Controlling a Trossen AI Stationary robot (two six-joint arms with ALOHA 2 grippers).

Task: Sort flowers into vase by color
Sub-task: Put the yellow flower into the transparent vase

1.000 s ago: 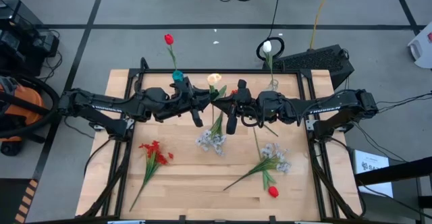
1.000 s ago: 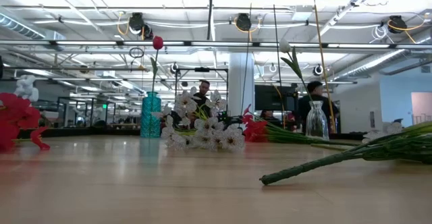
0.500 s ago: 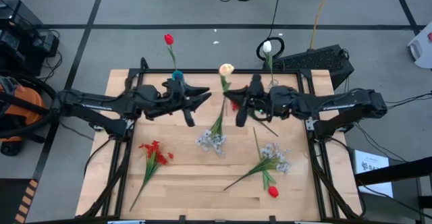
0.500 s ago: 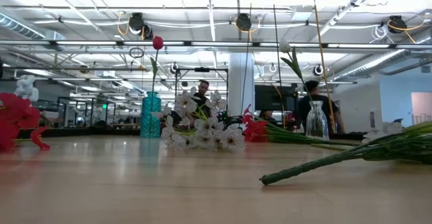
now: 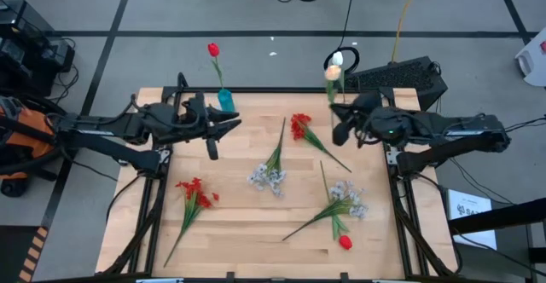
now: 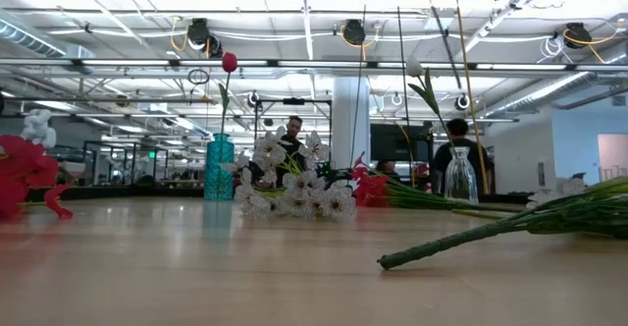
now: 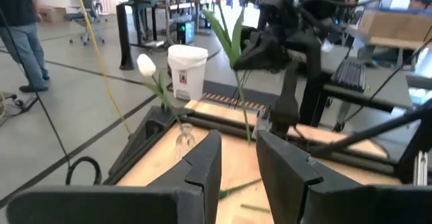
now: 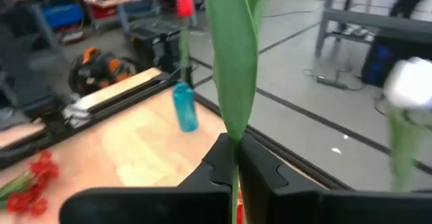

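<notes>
High view, right gripper [image 5: 339, 119]: clamped on the stem of a cream tulip [image 5: 331, 72], bud up, carried close to the clear vase [image 5: 344, 106] at the table's far right edge, probably to join the white tulip [image 5: 338, 59] standing there.
Left gripper [image 5: 215, 138]: empty, fingers apart, hovering near the teal vase [image 5: 225, 101] with its red tulip [image 5: 213, 50].
Table [image 5: 239, 232]: red cluster [image 5: 299, 126], red blooms [image 5: 195, 191], two pale sprays [image 5: 270, 176], one loose red bud [image 5: 345, 242], all unsorted.
Right wrist view: stem pinched between fingers [image 8: 266, 172], also visible from overhead.
Low view: both vases upright; right gripper's fingertips visible at the top edge.
</notes>
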